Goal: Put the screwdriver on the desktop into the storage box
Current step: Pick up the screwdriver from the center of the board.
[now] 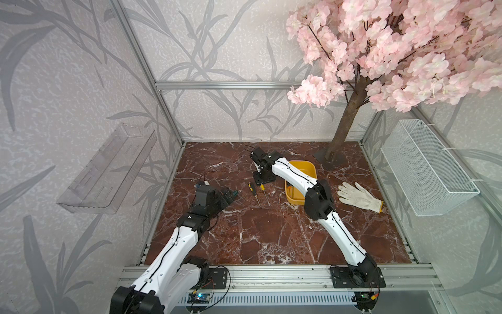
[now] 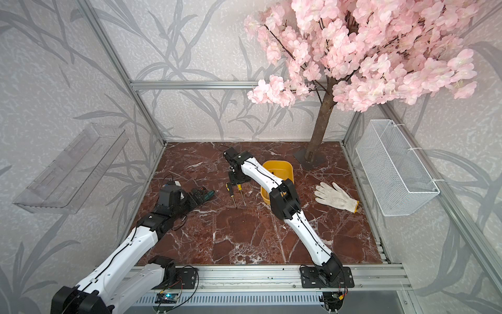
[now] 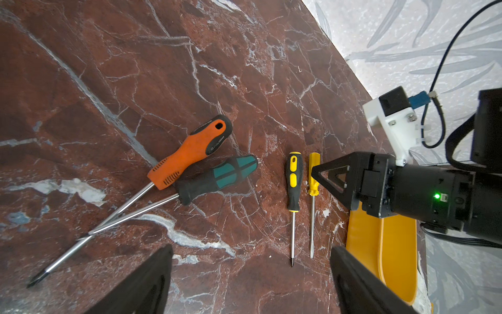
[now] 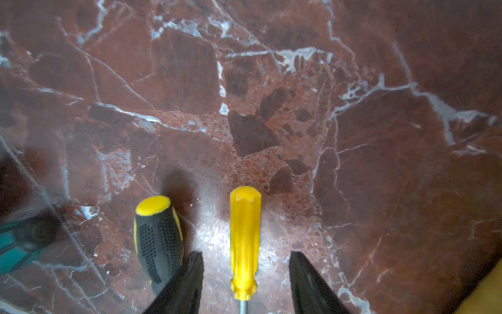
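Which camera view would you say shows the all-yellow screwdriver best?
The left wrist view: the all-yellow screwdriver lies there large and at full length, handle to tip. The right wrist view shows only its handle, between the right end effector's open fingers. Both top views show it small, its handle partly hidden by the right end effector.

Top views: high on the robot's side, angled down and forward, whole desktop point(image 1: 271, 239) in both, barely offset. Left wrist looks down from moderately near; right wrist sits very close. Both wrists share the yellow screwdriver point(image 4: 245, 239) and black-yellow screwdriver point(image 4: 159, 239).
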